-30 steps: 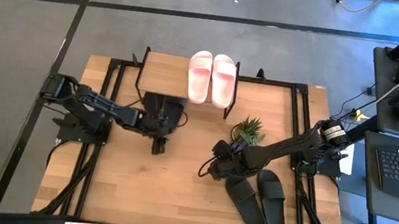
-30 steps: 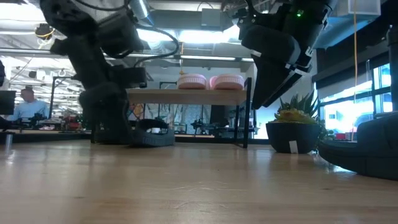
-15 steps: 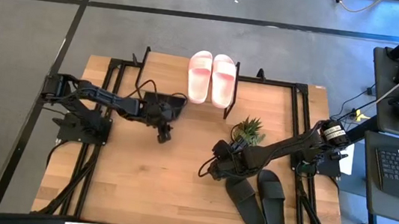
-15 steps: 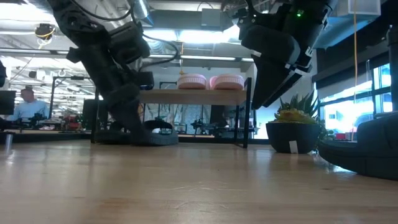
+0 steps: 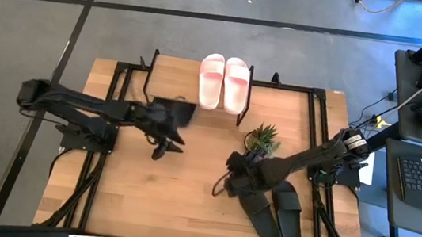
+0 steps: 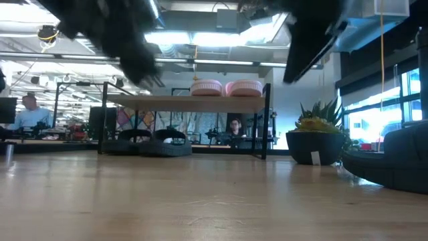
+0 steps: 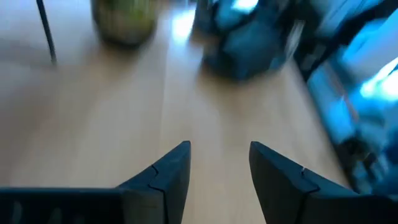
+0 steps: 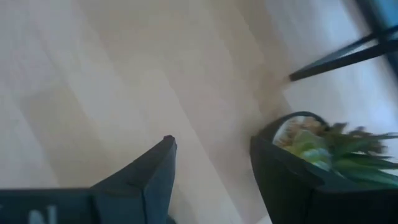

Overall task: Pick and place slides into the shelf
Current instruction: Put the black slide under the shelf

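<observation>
The pale pink pair [image 5: 224, 82] lies on the plank top of the shelf [image 5: 174, 77], and shows in the low view as the pink pair [image 6: 226, 87] on the shelf [image 6: 194, 102]. One black pair [image 6: 155, 142] sits on the table under the shelf. The other black pair [image 5: 274, 209] lies on the table near its right near corner. My left gripper [image 5: 168, 147] hangs open over bare wood in front of the shelf, open in its wrist view too [image 7: 219, 149]. My right gripper [image 5: 224, 187] is open [image 8: 211, 140] beside the right-hand black pair, touching nothing.
A potted plant [image 5: 263, 140] stands between the shelf and the right-hand black pair, close to my right arm, seen as the plant [image 8: 329, 149] in the right wrist view. Bare tabletop [image 5: 162, 201] stretches across the near left. A person sits beyond the table [image 6: 28, 110].
My left gripper has drawn back from the black pair under the shelf, rising well above the table. That pair has been pushed farther under the shelf. My right gripper has risen a little.
</observation>
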`<state>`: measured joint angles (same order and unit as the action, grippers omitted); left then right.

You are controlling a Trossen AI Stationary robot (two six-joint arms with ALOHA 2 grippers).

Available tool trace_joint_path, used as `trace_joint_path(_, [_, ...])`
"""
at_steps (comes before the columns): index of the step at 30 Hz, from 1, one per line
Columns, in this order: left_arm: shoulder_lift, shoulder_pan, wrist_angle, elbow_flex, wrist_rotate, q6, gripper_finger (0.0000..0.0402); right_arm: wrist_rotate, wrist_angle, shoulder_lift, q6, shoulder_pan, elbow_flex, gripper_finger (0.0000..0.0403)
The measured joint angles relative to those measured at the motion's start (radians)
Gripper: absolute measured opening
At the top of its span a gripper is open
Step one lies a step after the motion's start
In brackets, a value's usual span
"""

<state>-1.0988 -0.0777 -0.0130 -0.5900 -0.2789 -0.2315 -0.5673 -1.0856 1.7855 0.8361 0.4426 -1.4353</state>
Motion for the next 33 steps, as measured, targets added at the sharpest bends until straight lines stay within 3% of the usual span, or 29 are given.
trace_joint_path(6, [0.223,0.013,0.07,0.0,0.004,0.003,0.0156,-0.092,-0.096,-0.045,0.074,0.142,-0.052,0.0206])
trace_joint_path(12, [0.377,0.023,0.046,0.019,0.005,0.016,0.0156,-0.091,-0.15,-0.086,0.104,0.285,-0.052,0.0206])
trace_joint_path(16, [0.489,0.022,0.092,0.144,0.046,-0.032,0.0156,-0.084,-0.149,-0.086,0.106,0.344,-0.052,0.0206])
trace_joint_path(20, [0.578,0.023,0.153,0.298,0.096,-0.114,0.0156,-0.004,-0.14,-0.086,0.102,0.373,-0.052,0.0206])
trace_joint_path(24, [0.592,0.022,0.162,0.395,0.232,-0.167,0.0156,0.017,-0.156,-0.086,0.072,0.381,-0.052,0.0206])
trace_joint_path(33, [0.424,0.022,0.271,0.441,0.322,-0.184,0.0156,0.011,-0.159,-0.085,0.044,0.348,-0.052,0.0206])
